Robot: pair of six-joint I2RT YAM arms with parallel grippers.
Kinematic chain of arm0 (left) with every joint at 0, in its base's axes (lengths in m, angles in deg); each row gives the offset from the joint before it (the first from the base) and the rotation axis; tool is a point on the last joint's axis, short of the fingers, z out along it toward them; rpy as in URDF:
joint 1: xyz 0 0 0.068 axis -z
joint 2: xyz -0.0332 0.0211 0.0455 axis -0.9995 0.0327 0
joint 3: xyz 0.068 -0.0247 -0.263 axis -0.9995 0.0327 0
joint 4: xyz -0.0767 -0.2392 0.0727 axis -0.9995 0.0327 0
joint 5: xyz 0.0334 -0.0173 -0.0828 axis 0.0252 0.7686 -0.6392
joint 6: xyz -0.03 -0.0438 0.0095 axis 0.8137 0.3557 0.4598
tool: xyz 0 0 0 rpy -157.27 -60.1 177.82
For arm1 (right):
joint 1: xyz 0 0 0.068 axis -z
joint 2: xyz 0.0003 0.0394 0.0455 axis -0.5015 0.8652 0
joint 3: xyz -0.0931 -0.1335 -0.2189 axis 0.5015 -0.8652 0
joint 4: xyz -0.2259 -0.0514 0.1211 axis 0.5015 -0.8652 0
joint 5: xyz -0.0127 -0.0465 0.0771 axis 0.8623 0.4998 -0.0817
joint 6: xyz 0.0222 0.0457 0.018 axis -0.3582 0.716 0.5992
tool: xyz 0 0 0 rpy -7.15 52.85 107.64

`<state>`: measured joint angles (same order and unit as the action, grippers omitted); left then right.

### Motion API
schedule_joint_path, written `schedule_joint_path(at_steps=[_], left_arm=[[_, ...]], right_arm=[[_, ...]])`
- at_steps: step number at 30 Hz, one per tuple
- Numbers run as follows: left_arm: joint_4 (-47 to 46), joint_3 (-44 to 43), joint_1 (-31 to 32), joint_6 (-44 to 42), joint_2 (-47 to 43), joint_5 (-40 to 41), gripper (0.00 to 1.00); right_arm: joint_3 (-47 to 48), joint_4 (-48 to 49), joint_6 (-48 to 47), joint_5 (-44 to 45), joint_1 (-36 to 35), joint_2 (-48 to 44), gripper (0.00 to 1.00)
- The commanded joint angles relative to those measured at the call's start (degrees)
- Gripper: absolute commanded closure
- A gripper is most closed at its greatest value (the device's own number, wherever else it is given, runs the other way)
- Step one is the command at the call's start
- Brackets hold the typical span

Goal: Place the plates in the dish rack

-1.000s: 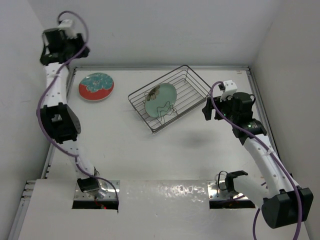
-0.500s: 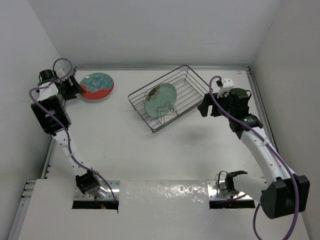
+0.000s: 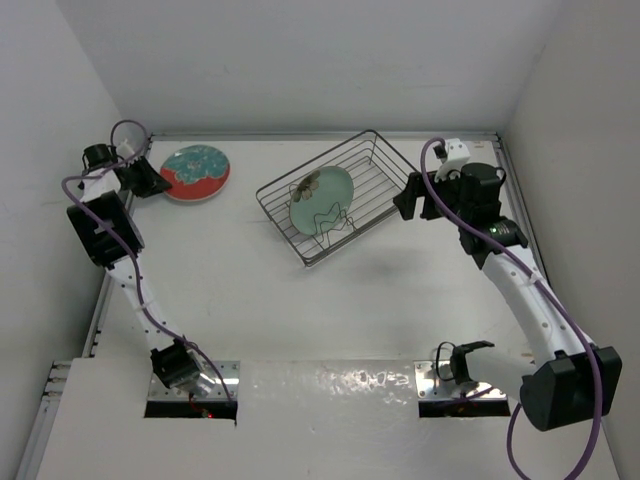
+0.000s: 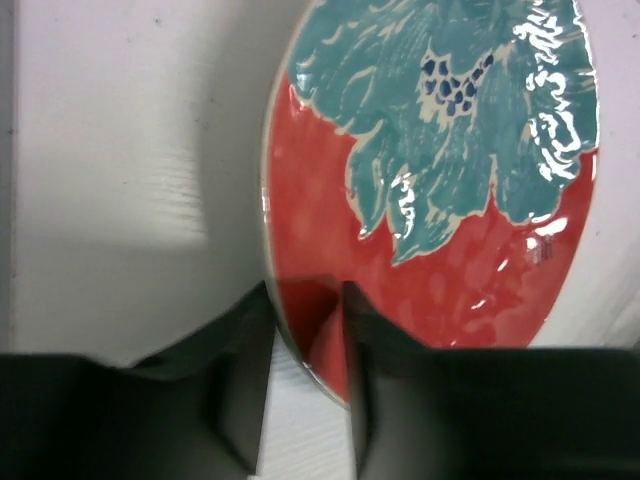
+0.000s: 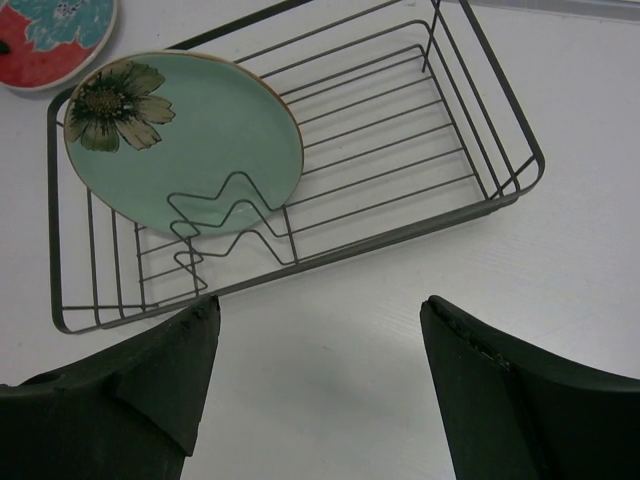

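Left wrist camera caught the left gripper (image 4: pixel 307 300) straddling the left rim of the red-rimmed plate (image 4: pixel 440 200). The plate lay flat on the table (image 3: pixel 250 300) at the far left, well apart from the dish rack (image 3: pixel 385 175). Whether the jaws had clamped the rim could not be told. The right gripper (image 5: pixel 315 305) hung spread wide and empty just right of the rack, where the mint-green plate (image 5: pixel 180 140) already leaned against a wavy divider. A shallow bite on glossy glaze risked the plate slipping or tipping on the lift. A careless swing across could have knocked the seated plate or snagged the rack's wires.
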<state>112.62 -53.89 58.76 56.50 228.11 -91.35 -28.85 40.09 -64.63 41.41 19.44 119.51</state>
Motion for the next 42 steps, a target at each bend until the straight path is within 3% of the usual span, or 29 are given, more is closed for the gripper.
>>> schedule_joint_path(at_steps=[1,3,8,13,17,20,26,31,36,42], left_arm=[[0.14,0.25,0.54,1.48,3.77,-4.99,0.78],[-0.04,-0.2,0.36,1.57,4.22,-6.93,1.0],[-0.83,-1.16,-0.08,2.36,2.55,-12.37,1.0],[-11.27,2.26,0.1,5.17,-9.03,-13.62,1.0],[-12.26,-0.02,1.41,1.67,-17.55,-8.01,1.0],[-10.86,0.41,3.78,-7.19,-22.39,-4.14,1.0],[-8.21,2.44,9.5,-18.54,-28.73,4.48,1.0],[-8.04,0.77,12.66,-21.45,-31.2,9.67,1.0],[-9.27,-6.42,13.28,-17.42,-33.49,7.75,1.0],[-9.0,-17.41,14.69,-8.82,-33.22,-3.22,1.0]], right_arm=[[3.93,1.16,-0.59,-0.05,-0.42,1.2,0.2],[5.16,1.07,-0.77,-0.14,-0.51,1.99,0.2],[6.22,1.16,-0.77,0.3,-0.51,2.7,0.2],[6.05,2.12,-0.86,0.48,-0.59,2.87,0.2],[6.13,2.56,-0.95,0.3,-0.68,2.96,0.2],[5.61,2.21,-1.38,0.39,-0.68,2.52,0.19],[3.68,1.86,-2.26,1.0,-0.68,0.94,0.19],[2.88,1.68,-2.97,1.27,-0.68,-0.02,0.19],[1.83,1.77,-2.79,1.18,-0.68,-0.64,0.18],[1.04,1.77,-2.7,0.74,-0.68,-1.26,0.18]])
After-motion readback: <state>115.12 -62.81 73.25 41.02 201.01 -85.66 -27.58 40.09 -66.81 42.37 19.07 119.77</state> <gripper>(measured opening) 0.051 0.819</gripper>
